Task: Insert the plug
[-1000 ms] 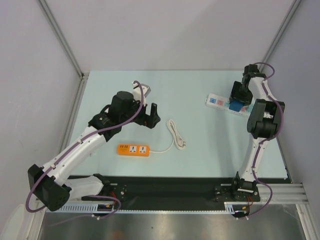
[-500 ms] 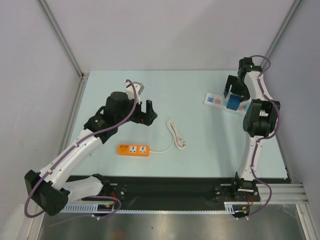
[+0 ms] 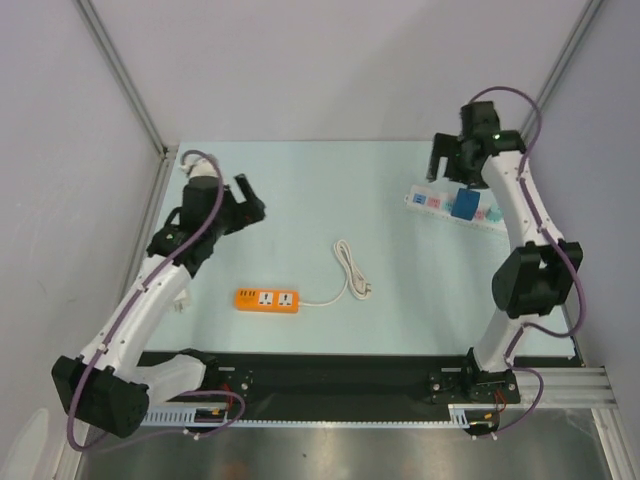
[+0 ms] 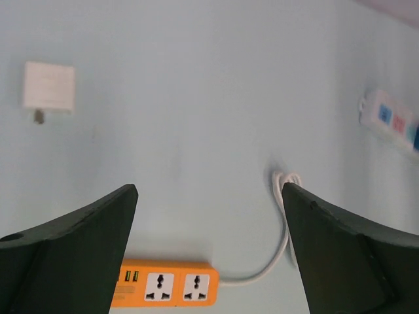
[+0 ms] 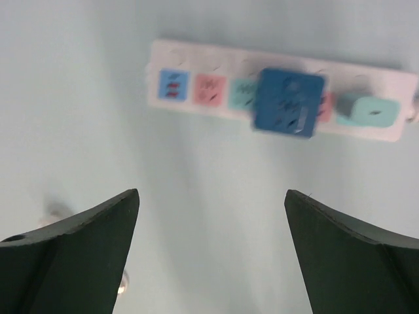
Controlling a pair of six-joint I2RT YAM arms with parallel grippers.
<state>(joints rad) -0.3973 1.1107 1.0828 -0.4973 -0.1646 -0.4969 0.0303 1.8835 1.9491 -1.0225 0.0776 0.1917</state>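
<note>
The blue plug (image 5: 289, 103) sits on the white power strip (image 5: 216, 53), over the sockets right of the middle and slightly askew. In the top view the plug (image 3: 463, 205) rests on the strip (image 3: 428, 200) at the back right of the table. My right gripper (image 3: 447, 168) hovers above the strip's left part. It is open and apart from the plug, with nothing between its fingers (image 5: 212, 193). My left gripper (image 3: 250, 198) is open and empty at the back left, and its wrist view (image 4: 209, 190) looks over the table.
An orange power strip (image 3: 268, 299) lies near the front middle, with its white cable (image 3: 350, 270) coiled to the right. A small white square block (image 4: 48, 86) lies on the table in the left wrist view. Grey walls enclose the table.
My right gripper has opened, let go of the plug and drawn back up and to the left. The left arm has swung from the table's middle to the back left.
</note>
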